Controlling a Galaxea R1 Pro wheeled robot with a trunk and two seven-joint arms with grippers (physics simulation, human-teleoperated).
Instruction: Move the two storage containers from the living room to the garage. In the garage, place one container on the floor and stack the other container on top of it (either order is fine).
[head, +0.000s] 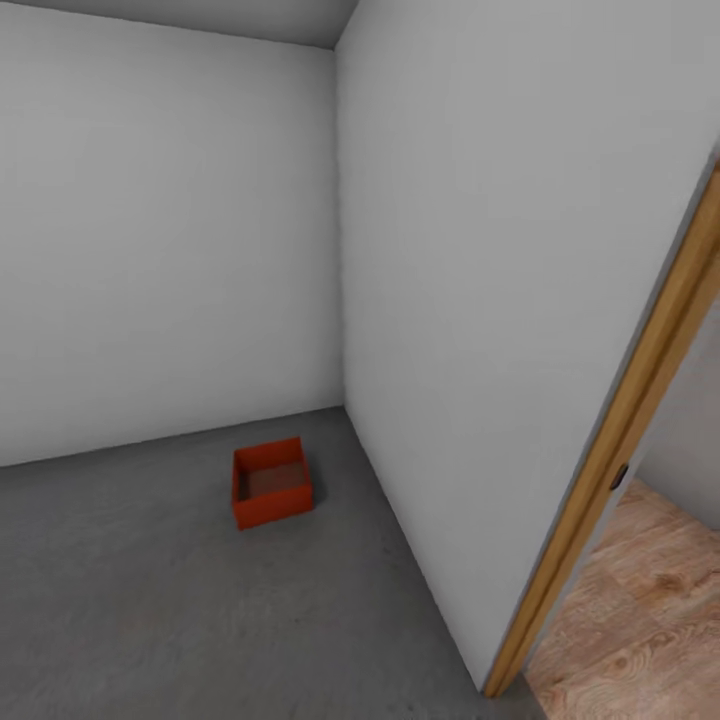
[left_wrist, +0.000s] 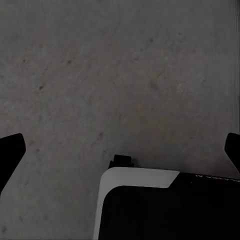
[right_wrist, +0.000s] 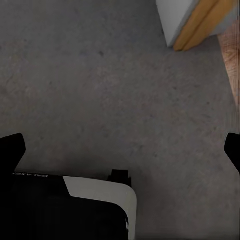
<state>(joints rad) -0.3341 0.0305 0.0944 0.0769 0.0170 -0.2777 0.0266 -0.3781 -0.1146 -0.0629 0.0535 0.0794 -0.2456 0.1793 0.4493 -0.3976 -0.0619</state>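
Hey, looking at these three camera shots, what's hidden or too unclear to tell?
- Storage container, head view: its far outer sides are hidden by its own walls.
- Room past the door frame, head view: cut off by the picture's right edge; wood floor partly seen.
- Left end effector and right end effector, wrist views: fingertips cut off at the picture edges, open above the concrete floor.
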